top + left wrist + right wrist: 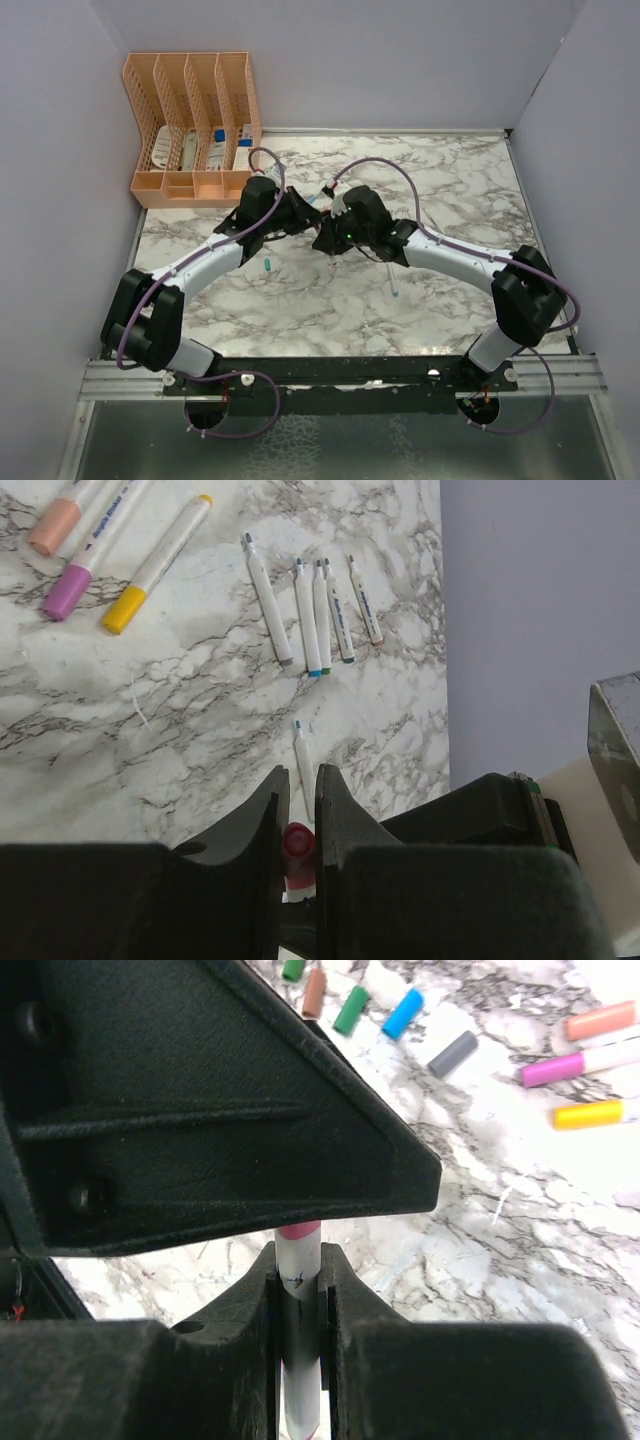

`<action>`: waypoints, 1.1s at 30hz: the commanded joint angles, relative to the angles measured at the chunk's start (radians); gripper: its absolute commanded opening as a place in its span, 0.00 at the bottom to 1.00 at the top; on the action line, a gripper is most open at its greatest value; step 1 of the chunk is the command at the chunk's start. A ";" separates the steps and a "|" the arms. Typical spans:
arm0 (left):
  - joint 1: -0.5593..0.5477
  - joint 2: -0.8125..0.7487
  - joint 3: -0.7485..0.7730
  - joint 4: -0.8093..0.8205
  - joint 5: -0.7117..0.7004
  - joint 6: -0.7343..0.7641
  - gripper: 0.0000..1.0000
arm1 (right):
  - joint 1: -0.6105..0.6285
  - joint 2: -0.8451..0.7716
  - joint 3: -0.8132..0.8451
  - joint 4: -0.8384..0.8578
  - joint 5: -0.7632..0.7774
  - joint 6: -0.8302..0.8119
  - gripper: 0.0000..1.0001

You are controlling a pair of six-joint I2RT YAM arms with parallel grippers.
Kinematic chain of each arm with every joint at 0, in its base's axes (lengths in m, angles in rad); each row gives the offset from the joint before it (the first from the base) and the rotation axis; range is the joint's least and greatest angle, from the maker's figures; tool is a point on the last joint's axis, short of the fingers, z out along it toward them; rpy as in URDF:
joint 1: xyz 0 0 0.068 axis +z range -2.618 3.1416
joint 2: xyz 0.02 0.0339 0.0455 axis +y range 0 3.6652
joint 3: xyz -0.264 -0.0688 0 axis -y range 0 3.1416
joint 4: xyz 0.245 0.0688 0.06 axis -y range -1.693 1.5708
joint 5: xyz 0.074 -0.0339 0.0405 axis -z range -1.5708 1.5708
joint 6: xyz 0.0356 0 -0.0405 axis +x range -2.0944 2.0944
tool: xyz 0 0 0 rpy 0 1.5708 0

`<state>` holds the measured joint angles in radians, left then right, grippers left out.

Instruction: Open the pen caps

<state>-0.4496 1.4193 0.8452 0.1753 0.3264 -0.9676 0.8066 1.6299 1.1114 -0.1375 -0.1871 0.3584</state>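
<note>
The pink cap [298,842] sits pinched between the pressed-together fingers of your left hand [300,785]. The white pen [298,1295] running from it is clamped in your right hand [298,1255], right beside the left. Both hands meet tip to tip over the desk [200,710]. Beyond your right hand lie five loose caps [403,1014]. Beyond your left hand lies a row of uncapped pens [320,615].

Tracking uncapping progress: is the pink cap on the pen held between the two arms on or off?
On, apparently: the pink cap in the left fingers sits flush against the white barrel gripped by the right fingers.
</note>
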 commanded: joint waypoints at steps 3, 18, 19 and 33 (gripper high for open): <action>0.115 0.141 0.198 0.046 -0.016 0.038 0.00 | 0.005 -0.151 -0.154 -0.008 -0.030 0.020 0.01; 0.144 0.104 0.220 -0.314 -0.158 0.270 0.00 | -0.065 -0.267 -0.199 -0.187 0.208 0.036 0.01; 0.143 0.079 0.205 -0.359 -0.198 0.296 0.00 | -0.083 -0.266 -0.193 -0.196 0.226 0.034 0.01; 0.164 -0.023 -0.004 -0.536 -0.415 0.382 0.00 | -0.329 -0.189 -0.091 -0.306 0.260 -0.033 0.01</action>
<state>-0.2939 1.3785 0.8700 -0.3134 -0.0185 -0.6277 0.5224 1.4124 0.9962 -0.3832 0.0521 0.3569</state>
